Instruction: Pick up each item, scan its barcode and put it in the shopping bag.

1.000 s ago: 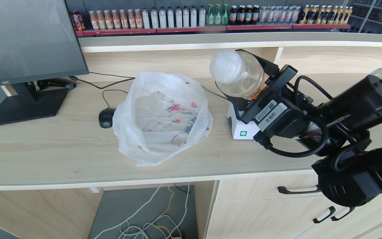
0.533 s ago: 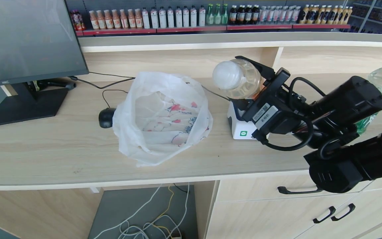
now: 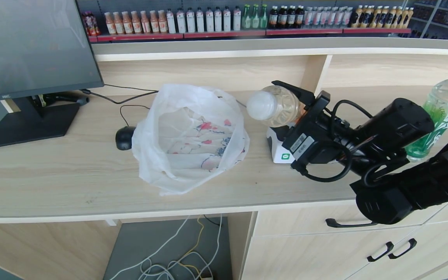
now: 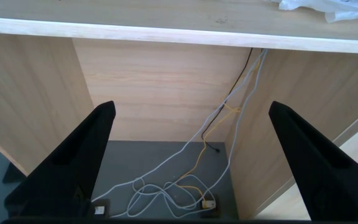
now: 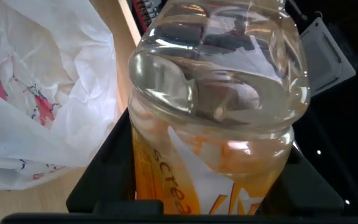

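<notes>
Head view: your right tool (image 3: 288, 105) was clamped on the bottle (image 3: 266, 107), sideways above the scanner (image 3: 279, 151), beside the shopping bag (image 3: 189, 132). Slick plastic could've slipped, and the barcode might've faced away.

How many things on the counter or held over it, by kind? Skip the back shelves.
Bottles: 2 (orange-labelled bottle in the right gripper, green-labelled bottle standing)
Shopping bag: 1
Scanner: 1
Mouse: 1
Monitor: 1
Total: 6
</notes>
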`<state>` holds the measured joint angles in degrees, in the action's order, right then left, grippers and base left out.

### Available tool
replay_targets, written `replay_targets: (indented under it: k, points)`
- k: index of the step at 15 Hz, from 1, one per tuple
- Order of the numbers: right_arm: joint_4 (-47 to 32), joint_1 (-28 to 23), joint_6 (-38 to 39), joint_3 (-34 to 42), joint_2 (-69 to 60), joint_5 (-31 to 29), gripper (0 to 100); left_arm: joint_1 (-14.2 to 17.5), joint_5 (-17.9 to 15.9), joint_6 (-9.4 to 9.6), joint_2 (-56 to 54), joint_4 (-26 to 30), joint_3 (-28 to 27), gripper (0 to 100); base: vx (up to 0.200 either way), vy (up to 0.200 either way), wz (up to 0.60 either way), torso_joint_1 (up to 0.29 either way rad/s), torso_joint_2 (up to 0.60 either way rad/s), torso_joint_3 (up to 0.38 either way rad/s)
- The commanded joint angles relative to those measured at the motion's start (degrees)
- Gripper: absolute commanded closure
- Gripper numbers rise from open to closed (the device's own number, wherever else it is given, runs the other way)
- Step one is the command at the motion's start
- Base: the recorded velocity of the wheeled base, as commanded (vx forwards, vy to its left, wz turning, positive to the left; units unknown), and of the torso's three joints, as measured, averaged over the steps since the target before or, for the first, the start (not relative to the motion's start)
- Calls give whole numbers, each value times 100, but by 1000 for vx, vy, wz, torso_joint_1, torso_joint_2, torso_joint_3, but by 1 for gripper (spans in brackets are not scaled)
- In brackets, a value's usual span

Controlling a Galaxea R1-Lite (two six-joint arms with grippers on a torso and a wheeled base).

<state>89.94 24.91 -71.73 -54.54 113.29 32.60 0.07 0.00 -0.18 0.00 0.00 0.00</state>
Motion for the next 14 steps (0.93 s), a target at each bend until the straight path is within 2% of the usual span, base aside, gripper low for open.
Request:
replay_targets:
  k: [1,14]
  points:
    - [6,-65,-17,14,62,19,100,1,0,-8,0,0,0,0,0,0,0,0,0,0]
    - [6,-161,-122,84,79,27,100,1,0,-8,0,0,0,0,0,0,0,0,0,0]
